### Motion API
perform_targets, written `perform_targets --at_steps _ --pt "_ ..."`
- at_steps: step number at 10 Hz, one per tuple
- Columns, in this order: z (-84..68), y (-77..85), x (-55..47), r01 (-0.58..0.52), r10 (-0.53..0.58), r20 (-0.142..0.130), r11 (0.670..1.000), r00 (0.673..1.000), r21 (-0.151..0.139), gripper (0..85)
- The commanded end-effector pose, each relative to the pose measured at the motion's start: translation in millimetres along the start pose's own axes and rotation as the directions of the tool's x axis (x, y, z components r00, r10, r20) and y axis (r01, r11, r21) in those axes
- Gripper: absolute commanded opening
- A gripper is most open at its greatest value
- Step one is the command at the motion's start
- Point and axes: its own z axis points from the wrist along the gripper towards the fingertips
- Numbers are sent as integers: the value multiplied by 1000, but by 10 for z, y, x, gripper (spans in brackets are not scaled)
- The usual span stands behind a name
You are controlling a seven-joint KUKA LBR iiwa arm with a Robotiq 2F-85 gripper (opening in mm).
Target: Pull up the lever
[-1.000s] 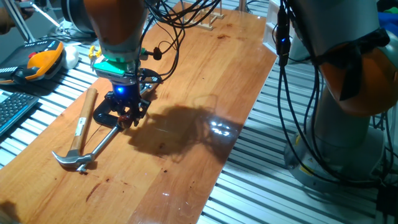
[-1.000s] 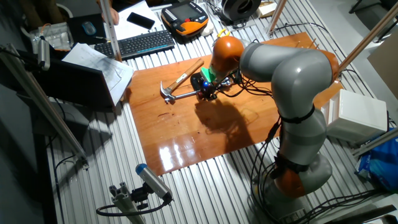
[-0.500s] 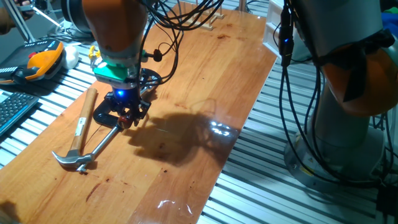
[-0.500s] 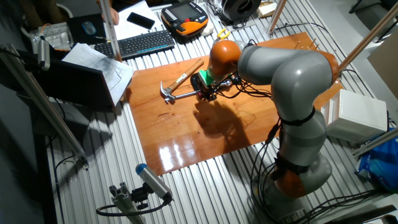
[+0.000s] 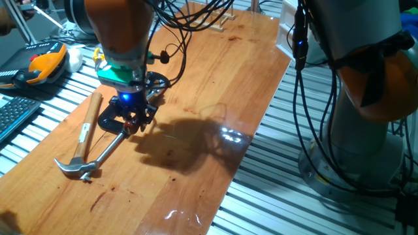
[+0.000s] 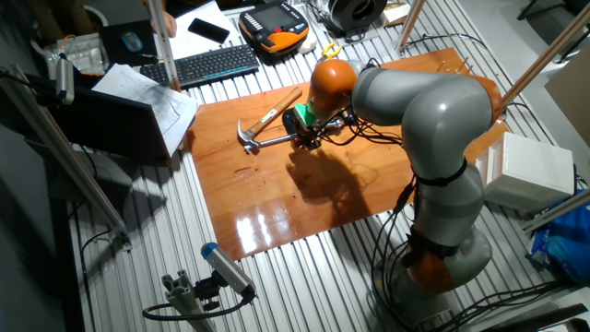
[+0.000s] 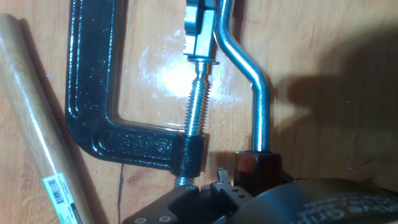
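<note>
Hand view: hammer [image 7: 37, 130] handle lies left of black clamp [image 7: 93, 118]; lever [image 7: 258, 99] right of its screw, tip at gripper [image 7: 233, 180]. Fingers mostly cut off; can't tell grip.

Arm [image 6: 433, 120]: grey rounded links, orange joint bands. Wrist [image 5: 121, 32] orange above a green collar — blue light glowing beneath. Black cables looped alongside; end effector [image 5: 133, 122] housing black

Glossy wooden tabletop [image 5: 215, 78] on ribbed metal bench [image 6: 138, 249]; keyboard [image 6: 212, 65] behind.
</note>
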Motion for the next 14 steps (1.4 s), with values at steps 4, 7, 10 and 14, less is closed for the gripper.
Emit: perform_targets --at_steps 4,7,10,14 --pt "-326 -19 -41 -17 17 -3 999 1000 28 0" --pt "-597 4 -190 -20 22 -38 998 999 61 0" --pt "-771 44 -348 -12 18 -67 996 998 85 0" --pt "-828 57 -424 -17 26 -89 995 996 97 0"
